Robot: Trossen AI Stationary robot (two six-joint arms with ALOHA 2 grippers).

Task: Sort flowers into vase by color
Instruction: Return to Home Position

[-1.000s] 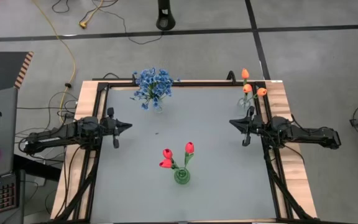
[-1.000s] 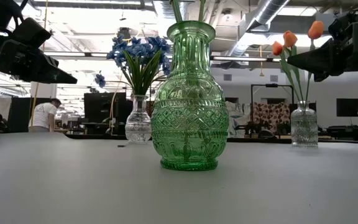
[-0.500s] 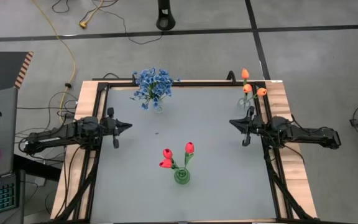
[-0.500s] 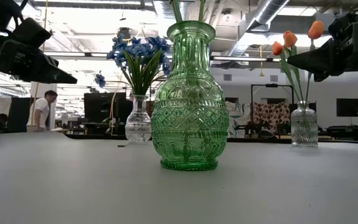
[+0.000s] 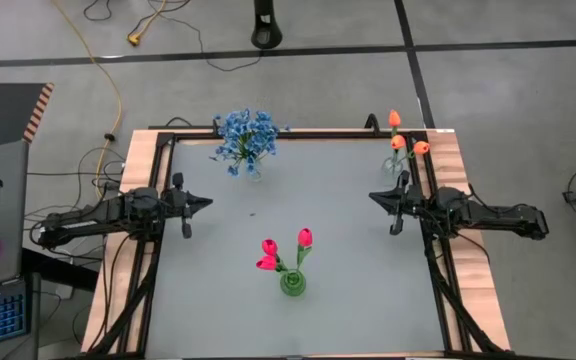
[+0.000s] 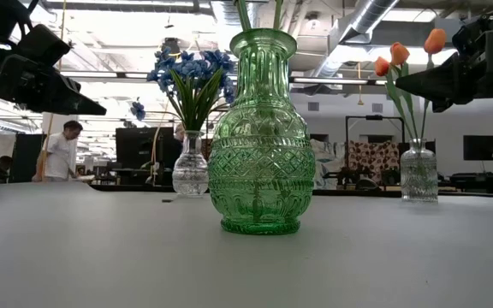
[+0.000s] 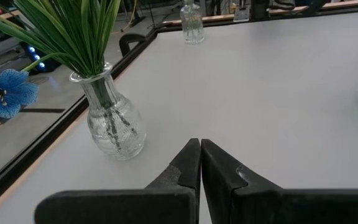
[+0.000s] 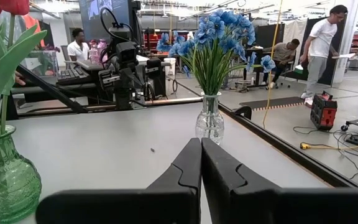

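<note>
Blue flowers stand in a clear glass vase at the table's far left. Orange tulips stand in a clear vase at the far right corner. Pink-red tulips stand in a green glass vase near the front middle. My left gripper is shut at the table's left edge, and my right gripper is shut at the right edge. Both hang above the table, holding nothing.
A black frame runs around the grey tabletop, whose middle lies bare between the vases. People move in the room beyond the table. A tiny dark speck lies on the table.
</note>
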